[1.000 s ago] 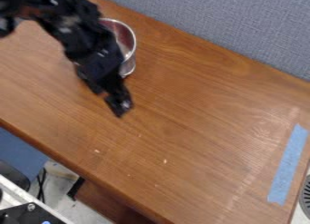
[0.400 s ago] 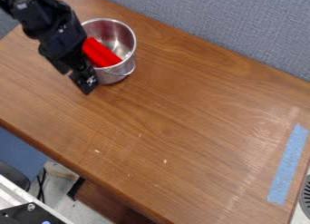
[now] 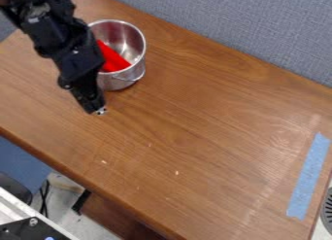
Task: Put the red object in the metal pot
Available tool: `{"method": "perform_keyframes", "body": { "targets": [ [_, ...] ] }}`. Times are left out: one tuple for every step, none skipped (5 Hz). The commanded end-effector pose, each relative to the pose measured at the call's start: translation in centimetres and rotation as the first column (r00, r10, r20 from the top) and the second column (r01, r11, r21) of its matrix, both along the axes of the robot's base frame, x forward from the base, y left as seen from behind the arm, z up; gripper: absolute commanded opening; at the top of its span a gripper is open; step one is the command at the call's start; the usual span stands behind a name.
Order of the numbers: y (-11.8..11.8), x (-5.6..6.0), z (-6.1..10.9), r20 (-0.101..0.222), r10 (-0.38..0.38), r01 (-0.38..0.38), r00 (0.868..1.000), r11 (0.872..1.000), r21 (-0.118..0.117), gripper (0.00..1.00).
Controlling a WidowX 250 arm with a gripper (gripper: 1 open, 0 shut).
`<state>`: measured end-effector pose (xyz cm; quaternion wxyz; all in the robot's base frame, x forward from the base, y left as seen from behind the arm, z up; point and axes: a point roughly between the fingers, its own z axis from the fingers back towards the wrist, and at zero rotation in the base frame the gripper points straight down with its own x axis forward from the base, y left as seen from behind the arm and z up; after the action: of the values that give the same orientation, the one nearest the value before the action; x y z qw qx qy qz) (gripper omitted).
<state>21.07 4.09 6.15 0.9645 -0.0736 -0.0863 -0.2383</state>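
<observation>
So there's one red object (image 3: 116, 59) and one metal pot (image 3: 120, 51) on the desk (image 3: 208, 127), and the red one is sitting inside the pot. It's lying tilted in there, long axis on a diagonal: the upper end is toward the top-left near the arm and the lower end toward the bottom-right, down in the bowl. Part of it is covered by the arm, so I can't see the whole length or tell exactly how it's propped against the wall.

The pot is in the upper left part of the desk, upright, shiny silver with straight sides. I can't make out a handle from this angle.

One black robot arm comes in from the top-left corner and crosses over the left edge of the pot. Its pincer (image 3: 96, 107) points down at the wood just below and left of the pot, near it but outside it. The fingers are pinched together, basically no gap, and nothing is in them.

Other stuff: one strip of blue tape (image 3: 309, 175) on the right end of the desk, well apart from everything else. Grey-blue wall (image 3: 247, 20) behind the desk. A few tiny pale specks on the wood near the front edge.
</observation>
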Motion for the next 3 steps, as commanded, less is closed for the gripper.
{"method": "perform_keyframes", "body": {
  "targets": [
    [1.3,0.1,3.1,0.05,-0.054,0.054,0.997,0.999,-0.001,0.0],
    [4.2,0.1,7.6,0.097,-0.081,0.082,0.992,0.997,-0.012,0.0],
    [6.9,0.6,8.7,0.1,-0.116,0.117,0.988,0.993,-0.007,0.0]
  ]
}}
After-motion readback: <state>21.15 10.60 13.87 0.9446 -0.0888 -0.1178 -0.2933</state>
